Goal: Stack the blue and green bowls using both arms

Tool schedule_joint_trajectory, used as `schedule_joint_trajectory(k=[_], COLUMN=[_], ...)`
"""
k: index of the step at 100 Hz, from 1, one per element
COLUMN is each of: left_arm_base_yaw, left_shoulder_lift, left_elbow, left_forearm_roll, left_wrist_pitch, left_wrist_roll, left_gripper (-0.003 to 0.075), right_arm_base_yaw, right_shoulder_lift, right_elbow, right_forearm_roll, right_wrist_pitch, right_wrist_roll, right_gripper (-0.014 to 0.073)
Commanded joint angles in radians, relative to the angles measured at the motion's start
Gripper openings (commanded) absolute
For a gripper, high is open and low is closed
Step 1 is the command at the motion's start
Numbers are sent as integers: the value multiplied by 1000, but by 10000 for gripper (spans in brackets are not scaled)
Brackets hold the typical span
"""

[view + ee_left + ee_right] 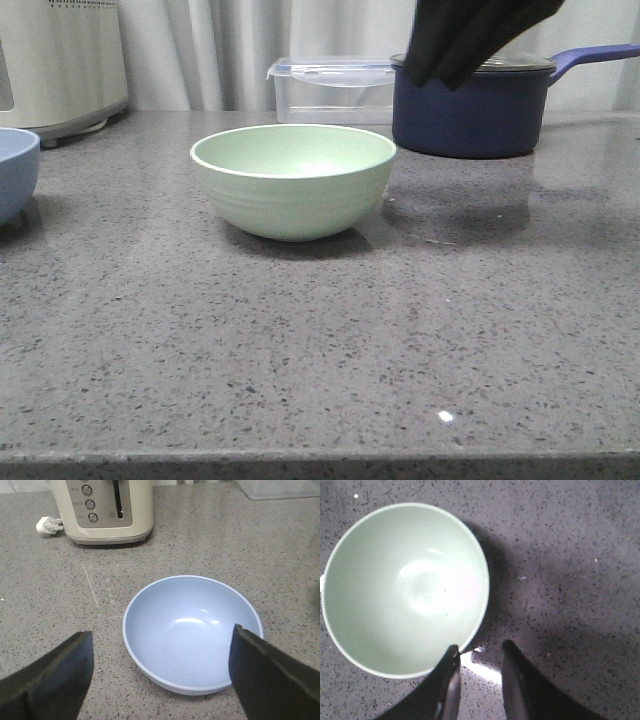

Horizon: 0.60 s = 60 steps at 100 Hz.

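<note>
Bowls apart on the counter, neither held. Near centre sits the green bowl, upright, empty. Right gripper hangs above it, offset to the bowl's right; jaws narrow w/ a slim gap, tips lined up over the near rim, one finger overlapping the edge. Far left edge: blue bowl, ahead of and lower than the left gripper, jaws wide, short of it. Each arm nearer its own bowl. Behind: saucepan, clear box, toaster.
</note>
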Motion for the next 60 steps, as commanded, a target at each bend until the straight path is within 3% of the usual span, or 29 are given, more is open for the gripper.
schedule_joint_trajectory(k=[1, 29, 60], left_arm_base_yaw=[2, 2, 2], left_shoulder_lift=[7, 7, 7], left_elbow=[-37, -37, -37], left_forearm_roll=[-12, -12, -12], left_wrist_pitch=[-66, -66, -66], left_wrist_roll=[-4, -4, -4], left_gripper=[545, 545, 545], right_arm_base_yaw=[1, 45, 59], right_shoulder_lift=[-50, -49, -15], right_elbow=[2, 106, 136], right_forearm_roll=[-2, 0, 30], right_wrist_pitch=[-35, -87, -118], right_wrist_roll=[-15, -21, -21], right_gripper=[106, -83, -80])
